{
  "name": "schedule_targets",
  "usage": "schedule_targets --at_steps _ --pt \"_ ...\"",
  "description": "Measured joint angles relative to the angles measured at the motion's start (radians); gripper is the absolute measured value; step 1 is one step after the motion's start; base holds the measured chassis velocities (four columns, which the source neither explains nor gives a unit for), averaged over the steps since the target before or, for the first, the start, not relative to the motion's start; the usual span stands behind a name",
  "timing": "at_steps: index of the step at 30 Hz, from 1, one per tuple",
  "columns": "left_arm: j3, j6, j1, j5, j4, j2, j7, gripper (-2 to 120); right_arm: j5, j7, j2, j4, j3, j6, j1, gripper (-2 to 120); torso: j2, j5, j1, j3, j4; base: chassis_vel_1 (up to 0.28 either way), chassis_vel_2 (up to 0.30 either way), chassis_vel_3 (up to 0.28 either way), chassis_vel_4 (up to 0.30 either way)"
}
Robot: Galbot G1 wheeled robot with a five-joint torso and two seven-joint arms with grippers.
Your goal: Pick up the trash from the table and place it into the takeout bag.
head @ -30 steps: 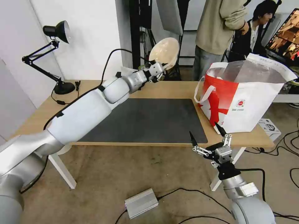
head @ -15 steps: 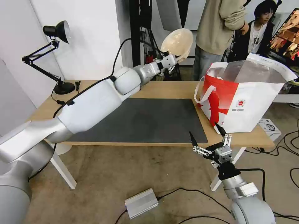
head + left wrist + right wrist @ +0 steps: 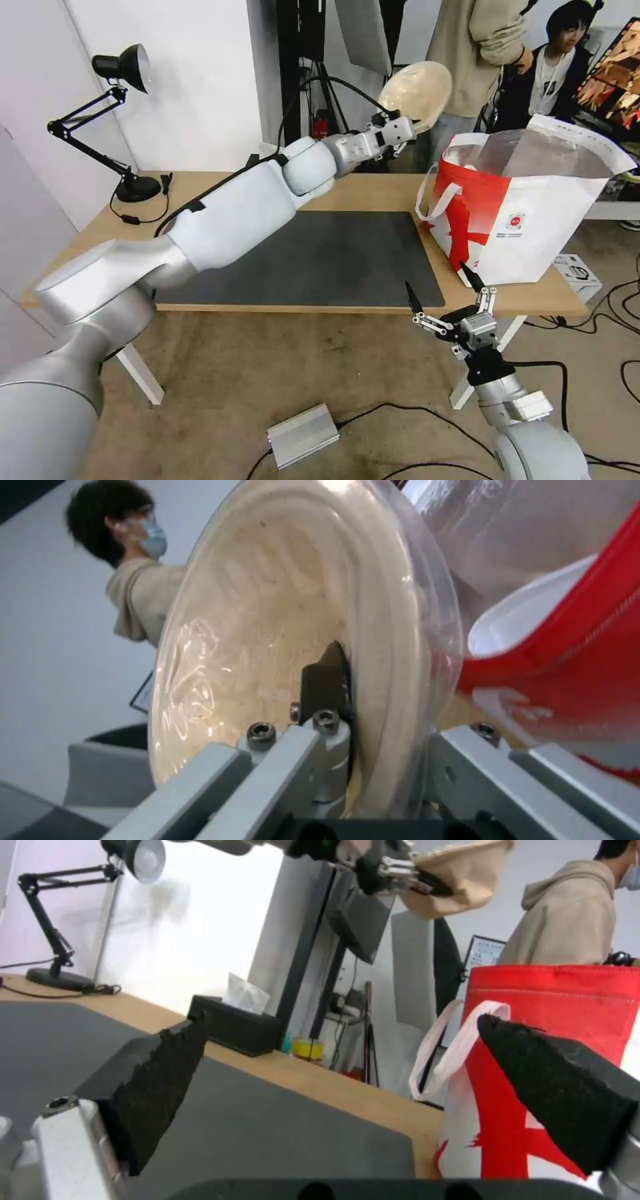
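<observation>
Since a second earlier, the left gripper had swung rightward across the table, carrying the beige bowl from mid-table to just beside the bag, high above its near rim. Its fingers were clamped on the bowl's edge, the bowl tipped on its side. A white handle hung at the bag's near end. Behind the mat sat a tissue box; a lamp stood at the far left. Just in front of the table's front edge, the right gripper hung with jaws wide apart.
</observation>
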Motion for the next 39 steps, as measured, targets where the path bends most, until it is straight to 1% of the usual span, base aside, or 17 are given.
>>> schedule_targets --at_steps 1,5,12,17,20,21,24,29,31,32,39 --pt "0.000 0.000 0.000 0.000 0.000 0.000 0.000 1 0.000 0.000 0.000 0.000 0.000 0.000 0.000 100 0.000 0.0000 0.000 0.000 0.0000 0.000 0.000 0.000 0.000" --pt "0.002 -0.021 -0.012 0.041 0.048 -0.052 0.003 1 0.000 0.000 0.000 0.000 0.000 0.000 0.000 100 0.000 0.0000 0.000 0.000 -0.0001 0.000 0.000 0.000 0.000" --pt "0.013 -0.036 -0.024 0.073 0.084 -0.086 0.006 1 0.000 0.000 0.000 0.000 0.000 0.000 0.000 100 0.000 -0.0001 0.000 0.000 0.0000 0.000 0.000 0.000 0.000" --pt "0.014 -0.048 -0.029 0.117 0.109 -0.119 0.008 1 0.000 0.000 0.000 0.000 0.000 0.000 0.000 100 0.000 -0.0001 0.000 0.000 0.0000 0.000 0.000 0.000 0.000" --pt "0.012 -0.062 -0.033 0.160 0.132 -0.147 0.013 1 0.000 0.000 0.000 0.000 0.000 0.000 0.000 100 0.000 0.0000 0.000 0.000 0.0000 0.000 0.000 0.000 0.000" --pt "0.012 -0.062 -0.033 0.160 0.132 -0.147 0.013 1 0.000 0.000 0.000 0.000 0.000 0.000 0.000 100 0.000 0.0000 0.000 0.000 0.0000 0.000 0.000 0.000 0.000" --pt "0.003 -0.078 -0.039 0.213 0.162 -0.178 0.024 1 0.000 0.000 0.000 0.000 0.000 0.000 0.000 100 0.000 0.0000 0.000 0.000 0.0000 0.000 0.000 0.000 0.000" --pt "-0.004 -0.093 -0.043 0.260 0.194 -0.203 0.030 1 0.000 0.000 0.000 0.000 0.000 0.000 0.000 100 0.000 -0.0001 0.000 0.000 0.0000 0.000 0.000 0.000 0.000" --pt "-0.019 -0.112 -0.044 0.320 0.222 -0.227 0.040 1 0.000 0.000 0.000 0.000 0.000 0.000 0.000 100 0.000 -0.0001 0.000 0.000 0.0000 0.000 0.000 0.000 0.000" --pt "-0.021 -0.115 -0.044 0.330 0.230 -0.235 0.042 1 0.000 0.000 0.000 0.000 0.000 0.000 0.000 100 0.000 -0.0001 0.000 0.000 -0.0001 0.000 0.000 0.000 0.000" --pt "-0.011 -0.114 -0.044 0.353 0.237 -0.239 0.048 1 0.000 0.000 0.000 0.000 0.000 0.000 0.000 100 0.000 -0.0001 0.000 0.000 0.0000 0.000 0.000 0.000 0.000"
